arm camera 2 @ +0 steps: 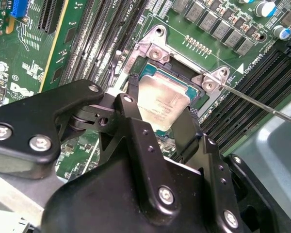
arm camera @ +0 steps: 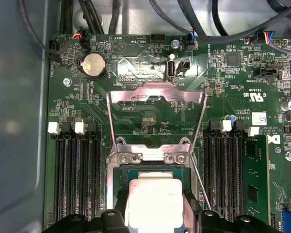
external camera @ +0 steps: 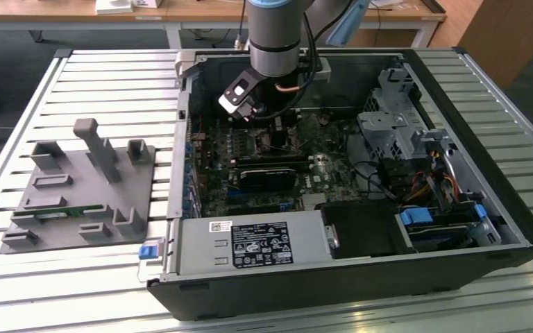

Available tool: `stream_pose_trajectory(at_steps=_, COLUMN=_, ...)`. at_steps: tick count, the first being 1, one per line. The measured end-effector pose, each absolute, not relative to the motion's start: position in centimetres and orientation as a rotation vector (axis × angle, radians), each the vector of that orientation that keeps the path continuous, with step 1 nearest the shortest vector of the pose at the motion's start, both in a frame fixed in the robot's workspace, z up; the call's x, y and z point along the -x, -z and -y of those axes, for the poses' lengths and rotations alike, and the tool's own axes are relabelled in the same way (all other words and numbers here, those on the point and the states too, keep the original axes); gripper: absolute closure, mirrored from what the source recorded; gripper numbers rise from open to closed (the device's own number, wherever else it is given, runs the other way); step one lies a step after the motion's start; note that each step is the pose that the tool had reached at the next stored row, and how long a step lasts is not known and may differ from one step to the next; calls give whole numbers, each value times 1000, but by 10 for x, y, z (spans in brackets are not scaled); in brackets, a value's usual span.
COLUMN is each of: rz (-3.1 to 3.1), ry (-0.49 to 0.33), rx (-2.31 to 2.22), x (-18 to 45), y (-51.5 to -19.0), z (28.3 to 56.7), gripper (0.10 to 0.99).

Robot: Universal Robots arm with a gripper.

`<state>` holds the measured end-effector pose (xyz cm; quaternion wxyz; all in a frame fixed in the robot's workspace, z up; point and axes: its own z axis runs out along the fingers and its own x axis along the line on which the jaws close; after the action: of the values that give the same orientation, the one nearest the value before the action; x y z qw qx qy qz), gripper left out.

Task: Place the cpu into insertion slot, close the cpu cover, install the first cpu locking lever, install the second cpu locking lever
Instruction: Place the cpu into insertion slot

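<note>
- At the exterior view's left, a grey parts holder [external camera: 63, 187] lies on the slatted table [external camera: 109, 76], well apart from the work.
- To its right, the gripper [external camera: 268, 123] reaches down into the open computer case [external camera: 341, 291], over the motherboard [external camera: 248, 198].
- In both wrist views its fingers [arm camera 2: 130, 109] are clamped on two opposite edges of the cpu [arm camera 2: 162, 99]. The chip lies level within the insertion slot [arm camera 2: 180, 77], though I cannot tell whether it is fully seated.
- The cpu cover [arm camera: 156, 96] is swung back off the slot, so closing it is left to do.
- A thin locking lever [arm camera 2: 252, 103] angles away unlatched, so both levers seem still undone.
</note>
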<state>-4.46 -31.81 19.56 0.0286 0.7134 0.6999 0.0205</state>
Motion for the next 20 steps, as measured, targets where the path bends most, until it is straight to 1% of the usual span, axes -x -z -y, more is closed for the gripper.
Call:
stream_pose_trajectory(at_steps=8, rz=-2159, ry=-64, rx=-2201, x=44, y=-195, z=318, gripper=561)
stream_pose_trajectory(at_steps=9, rz=-2160, ry=-64, rx=-2201, x=44, y=-195, z=318, gripper=549)
stream_pose_trajectory(at_steps=10, rz=-2160, ry=-64, rx=-2201, x=44, y=-195, z=318, gripper=486)
stream_pose_trajectory(at_steps=20, rz=-2159, ry=-63, rx=-2201, x=44, y=-195, z=316, gripper=486)
